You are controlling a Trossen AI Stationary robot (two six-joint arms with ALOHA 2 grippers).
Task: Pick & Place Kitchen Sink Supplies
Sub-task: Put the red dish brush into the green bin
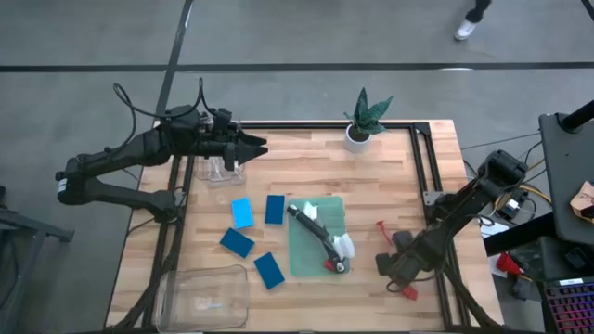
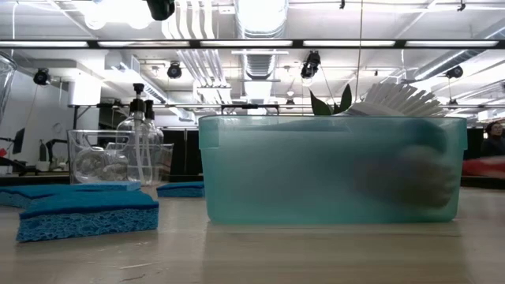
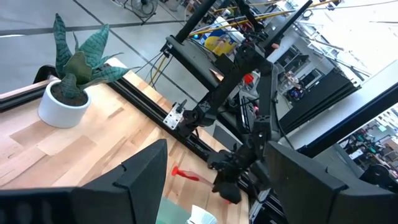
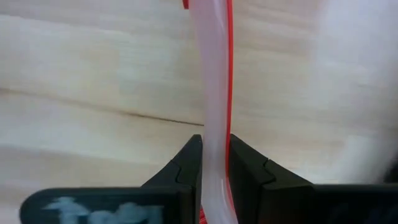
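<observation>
Four blue sponges (image 1: 241,212) lie flat on the table left of a green translucent bin (image 1: 329,211). A black-handled brush (image 1: 316,237) with a white head lies in that bin; its bristles (image 2: 394,99) stick up above the rim. Clear bottles with black tops (image 2: 139,142) stand in a small clear bin (image 1: 223,169) at the far left. My left gripper (image 1: 251,147) hovers open over that bin's far side. My right gripper (image 1: 397,264) is low at the table's right, shut on a thin red brush (image 1: 380,226). My right gripper (image 4: 216,165) pinches the red and white handle (image 4: 214,124) of the thin brush between its two fingers (image 4: 186,168), about midway along it, coming from above and lying across it. One red end (image 1: 406,292) shows on the near side. Whether the brush is off the table I cannot tell.
A potted green plant (image 1: 362,125) stands at the far edge. A larger clear bin (image 1: 204,297) sits at the near left corner. Black frame rails (image 1: 432,176) run along the table's right and far sides. Bare wood lies between the green bin and the right rail.
</observation>
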